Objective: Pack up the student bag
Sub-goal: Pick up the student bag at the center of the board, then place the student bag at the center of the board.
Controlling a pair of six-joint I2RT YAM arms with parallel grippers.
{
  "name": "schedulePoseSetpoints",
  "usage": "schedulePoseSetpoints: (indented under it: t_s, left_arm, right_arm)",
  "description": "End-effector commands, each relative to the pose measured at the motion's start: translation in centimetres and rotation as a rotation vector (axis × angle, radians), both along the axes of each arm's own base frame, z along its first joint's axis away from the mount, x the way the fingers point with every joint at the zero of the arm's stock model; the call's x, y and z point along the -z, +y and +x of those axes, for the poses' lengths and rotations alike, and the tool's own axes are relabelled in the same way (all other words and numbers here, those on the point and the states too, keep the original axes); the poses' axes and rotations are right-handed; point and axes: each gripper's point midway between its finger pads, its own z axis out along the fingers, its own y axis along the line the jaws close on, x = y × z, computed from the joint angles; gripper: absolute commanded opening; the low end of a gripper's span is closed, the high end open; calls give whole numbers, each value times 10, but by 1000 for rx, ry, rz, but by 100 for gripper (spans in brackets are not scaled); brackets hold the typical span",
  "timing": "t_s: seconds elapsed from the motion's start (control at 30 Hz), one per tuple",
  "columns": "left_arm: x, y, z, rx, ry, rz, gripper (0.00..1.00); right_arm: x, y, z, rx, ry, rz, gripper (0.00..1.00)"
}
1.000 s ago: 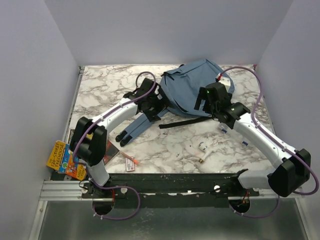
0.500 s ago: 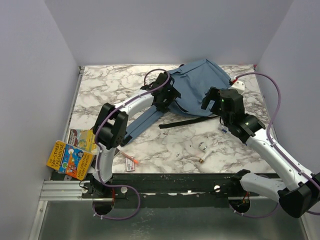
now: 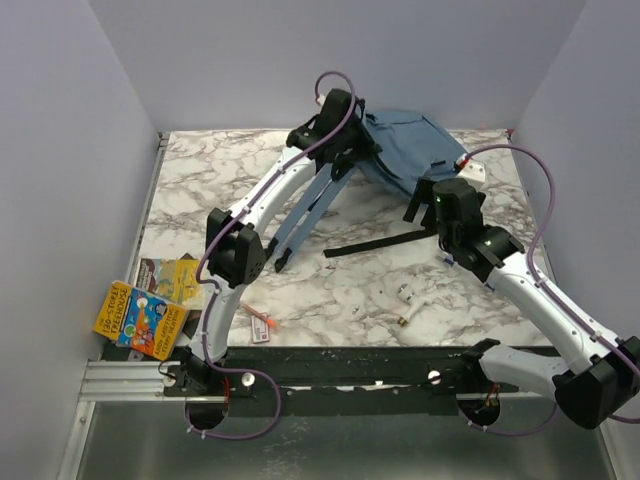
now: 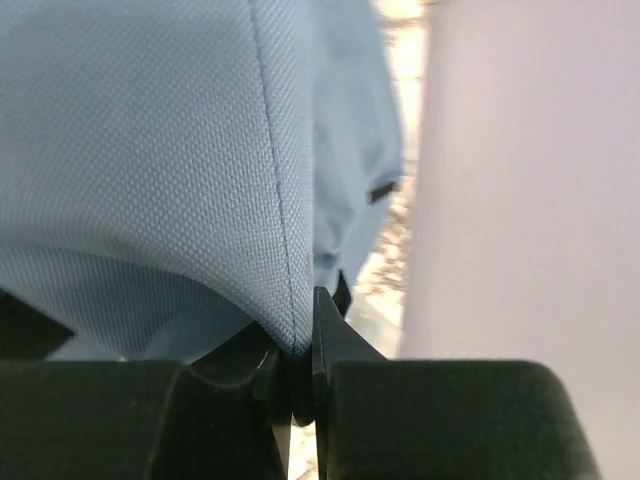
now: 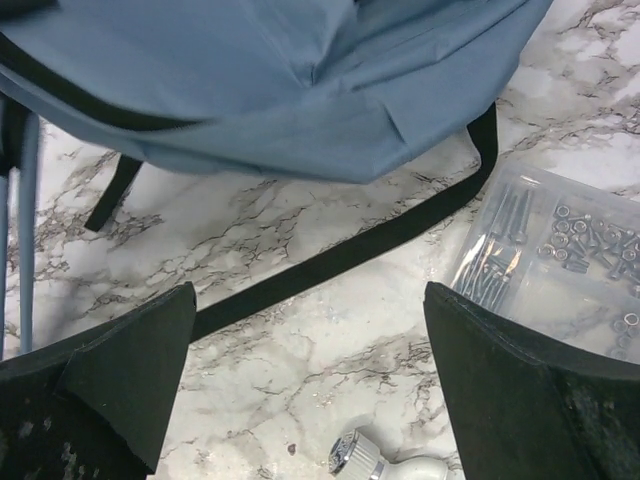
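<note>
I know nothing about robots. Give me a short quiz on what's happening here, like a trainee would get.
1. True or false: the left claw is shut on the blue fabric of the student bag.
2. The right claw is: A) gripping a strap; B) open, holding nothing; C) out of view.
3. Fill in: the clear packet beside the bag holds metal ____.
Key: 1 true; 2 B; 3 screws.

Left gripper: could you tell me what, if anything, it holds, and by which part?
The left gripper pinches the student bag by a seamed fold of its blue fabric.
</note>
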Motion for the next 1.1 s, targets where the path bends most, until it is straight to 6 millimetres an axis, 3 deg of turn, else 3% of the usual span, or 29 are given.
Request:
schedulePoseSetpoints:
  t_s: [0.0,0.1,0.17,0.4,0.67,0.73,0.83,1.07]
  left_arm:
    - [-160,-22,-44,297,-370,-195,8]
    - [-207,-24,-76,445,-476,-307,4]
    - [-223,-17,-88,501,-508,-341,0]
    - [-230,9,-97,675,-510,-423,0]
    - [-246,-3,-100,815,-567,-572,0]
    - [-238,1,-98,818,-555,-559,0]
    - [-207,19,-92,809,-498,-518,0]
    - [-109,103,-59,681,-211,-477,0]
  right_arm:
    - [-5,1,-4,-3,-24,28,100]
    - [-5,4,-2,-6,-26,39,100]
    - [-3,7,0,-10,-18,50,100]
    - [8,28,4,-78,11,109,100]
    - [7,53,4,-206,14,151,100]
    - [9,60,1,-266,0,160,100]
    - [14,75,-2,-362,-9,174,100]
    - [41,114,0,-542,10,234,100]
